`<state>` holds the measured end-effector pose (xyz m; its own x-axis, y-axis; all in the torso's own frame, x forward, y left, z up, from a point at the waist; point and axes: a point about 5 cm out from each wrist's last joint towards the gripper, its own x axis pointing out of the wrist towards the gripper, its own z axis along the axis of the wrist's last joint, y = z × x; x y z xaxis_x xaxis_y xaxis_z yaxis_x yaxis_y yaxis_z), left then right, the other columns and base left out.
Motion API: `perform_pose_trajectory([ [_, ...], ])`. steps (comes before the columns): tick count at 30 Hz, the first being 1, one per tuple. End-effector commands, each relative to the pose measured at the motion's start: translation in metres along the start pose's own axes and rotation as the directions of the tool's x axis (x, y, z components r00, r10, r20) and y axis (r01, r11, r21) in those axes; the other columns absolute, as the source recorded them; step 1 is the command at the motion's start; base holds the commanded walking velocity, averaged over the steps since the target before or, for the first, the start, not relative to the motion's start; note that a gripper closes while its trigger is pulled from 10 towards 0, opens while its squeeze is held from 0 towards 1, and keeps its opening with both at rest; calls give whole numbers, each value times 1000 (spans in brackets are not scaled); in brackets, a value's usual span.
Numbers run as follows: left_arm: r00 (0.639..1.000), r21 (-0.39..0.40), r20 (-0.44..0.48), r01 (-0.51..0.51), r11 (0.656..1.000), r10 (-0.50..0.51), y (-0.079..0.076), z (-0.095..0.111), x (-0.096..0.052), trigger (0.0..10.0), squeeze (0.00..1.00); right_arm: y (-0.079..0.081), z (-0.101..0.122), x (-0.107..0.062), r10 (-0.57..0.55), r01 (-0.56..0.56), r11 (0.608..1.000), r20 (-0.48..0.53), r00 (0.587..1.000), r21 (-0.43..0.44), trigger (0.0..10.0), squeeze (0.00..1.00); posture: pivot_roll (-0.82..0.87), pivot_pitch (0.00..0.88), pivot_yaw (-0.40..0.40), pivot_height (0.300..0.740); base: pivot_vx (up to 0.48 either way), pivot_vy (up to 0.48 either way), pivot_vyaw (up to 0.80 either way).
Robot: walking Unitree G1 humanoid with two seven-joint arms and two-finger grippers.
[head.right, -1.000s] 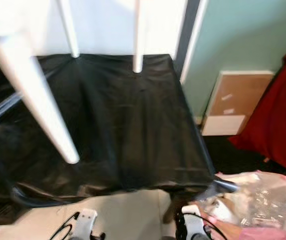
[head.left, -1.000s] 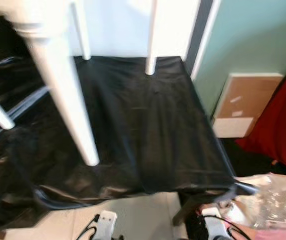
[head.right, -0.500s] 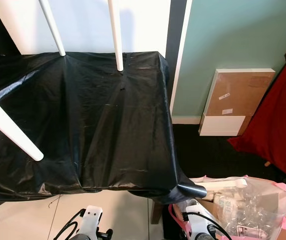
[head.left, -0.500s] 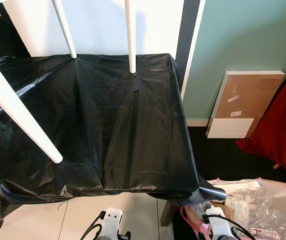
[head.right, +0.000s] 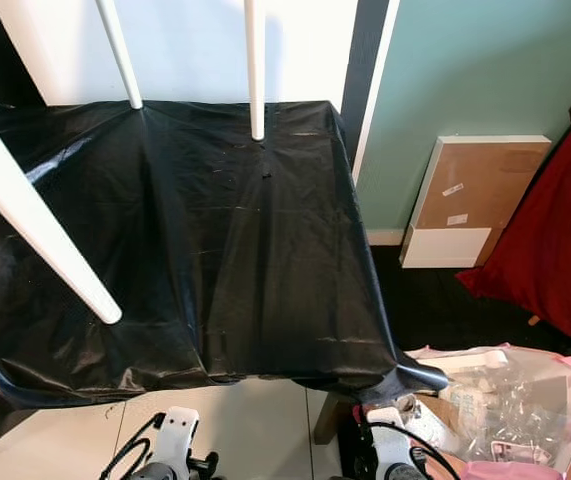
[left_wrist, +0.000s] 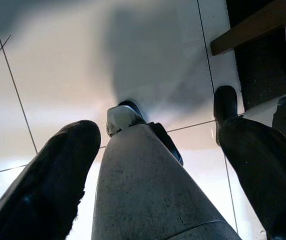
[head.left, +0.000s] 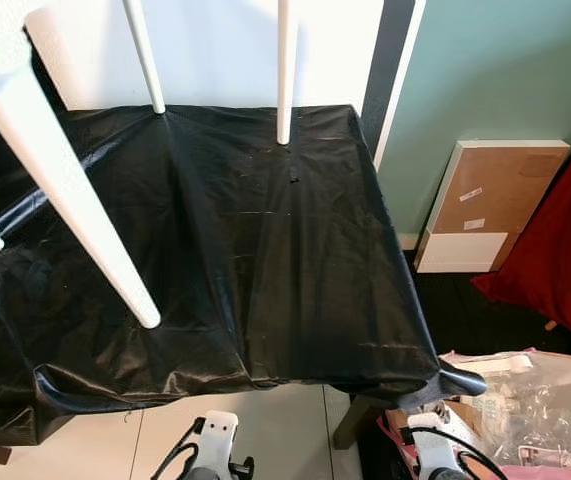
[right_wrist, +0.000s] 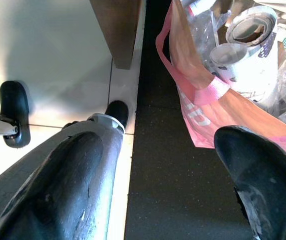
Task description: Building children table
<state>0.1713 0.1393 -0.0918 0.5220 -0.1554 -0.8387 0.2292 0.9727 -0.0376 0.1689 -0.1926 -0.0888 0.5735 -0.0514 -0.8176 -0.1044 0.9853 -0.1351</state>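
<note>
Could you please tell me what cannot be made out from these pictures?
- White tabletop: cut off by the eye views' top edge; the white tapered wooden legs show.
- Surface under the glossy black plastic sheet: hidden by the sheet.
- Contents of the pink plastic bag: blurred by crumpled clear film and cut off by the frame edge.

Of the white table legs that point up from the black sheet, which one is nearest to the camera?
The thick tapered leg on the robot's left, whose tip ends over the front part of the black sheet. The two thin legs stand far back, by the white wall.
</note>
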Motion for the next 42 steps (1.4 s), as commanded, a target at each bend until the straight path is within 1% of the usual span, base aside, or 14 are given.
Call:
perform_pose_trajectory([
  [1,998,-5,-67,12,1000,-13,-4,-18,-2,10000,0,-2,-7,-1,-5,5,1000,-31,1000,2,10000,0,7,37,-37,740,0,0,0],
  [12,995,2,-94,15,1000,-15,-5,-20,-3,10000,0,0,-6,-1,-1,1,1000,-25,1000,-2,10000,0,5,24,-33,740,0,0,0],
  [16,995,2,-103,11,1000,-11,-1,-23,-4,10000,0,0,-7,-1,0,0,1000,-24,1000,-1,10000,0,4,16,-32,740,-63,0,0],
  [24,994,8,-111,16,1000,-15,-4,-25,-4,10000,0,1,-6,-1,1,-1,1000,-20,1000,-4,10000,0,4,6,-31,740,-250,0,0],
  [28,994,0,-109,16,1000,-16,-5,-25,-4,10000,0,1,-6,-1,0,0,1000,-19,1000,-3,10000,0,3,8,-32,740,-63,0,0],
  [31,994,-18,-111,2,1000,-4,-2,-26,-4,10000,0,1,-5,-1,-1,1,1000,-18,1000,-1,10000,0,1,9,-33,740,0,0,0],
  [42,994,-22,-106,3,1000,-5,-2,-23,-3,10000,0,-1,-4,-1,-8,8,1000,-15,1000,9,10000,0,0,24,-35,740,0,0,0],
])
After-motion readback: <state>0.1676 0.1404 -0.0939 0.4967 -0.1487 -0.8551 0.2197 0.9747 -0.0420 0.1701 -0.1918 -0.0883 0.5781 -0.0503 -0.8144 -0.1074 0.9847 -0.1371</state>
